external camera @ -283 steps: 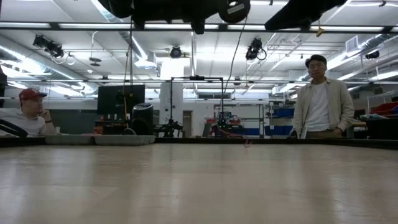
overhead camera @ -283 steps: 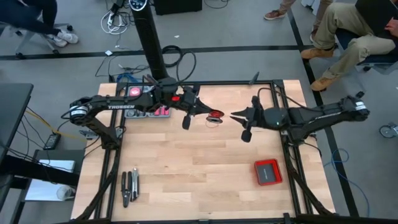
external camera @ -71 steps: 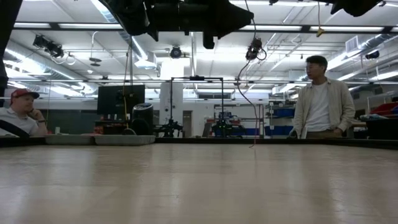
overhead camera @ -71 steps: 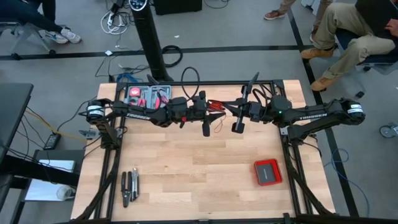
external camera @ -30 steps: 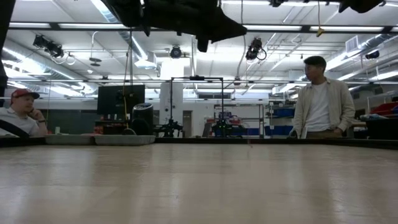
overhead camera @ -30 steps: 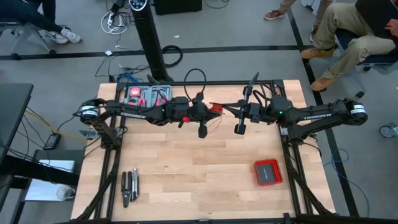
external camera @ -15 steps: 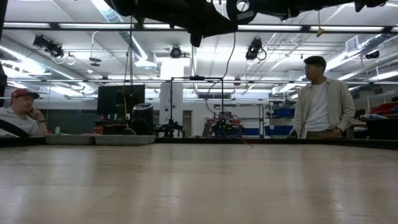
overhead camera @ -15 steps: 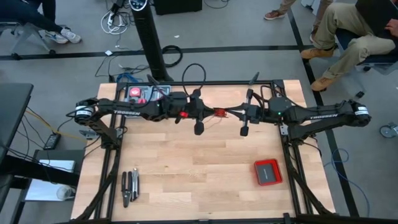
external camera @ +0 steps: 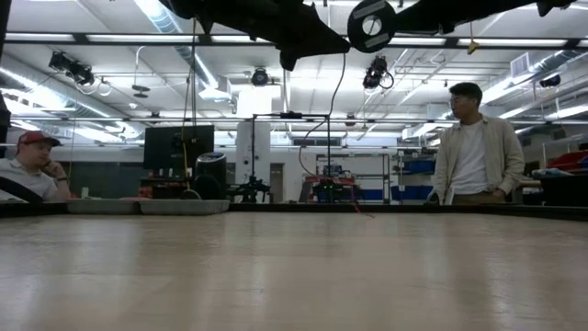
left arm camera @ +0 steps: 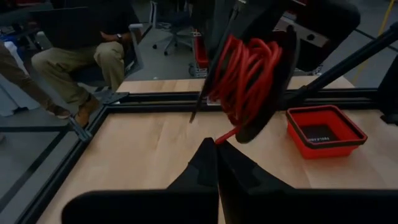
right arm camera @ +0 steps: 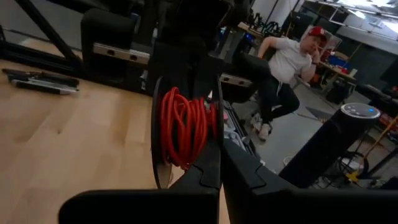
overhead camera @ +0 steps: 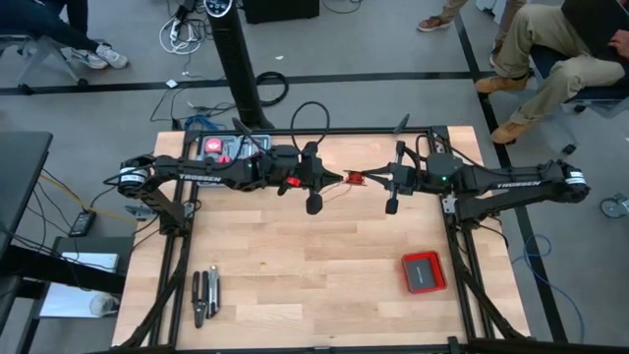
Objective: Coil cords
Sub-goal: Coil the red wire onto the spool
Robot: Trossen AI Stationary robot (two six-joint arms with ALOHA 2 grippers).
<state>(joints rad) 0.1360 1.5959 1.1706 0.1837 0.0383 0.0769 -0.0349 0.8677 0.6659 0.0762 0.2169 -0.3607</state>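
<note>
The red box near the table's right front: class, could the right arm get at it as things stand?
Probably not at once: the right gripper, fingers shut, is at the red wire spool with the left gripper. The red box itself lies uncovered.

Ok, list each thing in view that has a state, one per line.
red wire: coiled on the black spool, held off the table between both arms
left pincer: shut
right pincer: shut
red box: open, flat on the table

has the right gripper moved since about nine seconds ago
Yes. In the high view the right gripper now sits farther from the red box, nearer the table's far edge, meeting the left gripper at the red coil.
</note>
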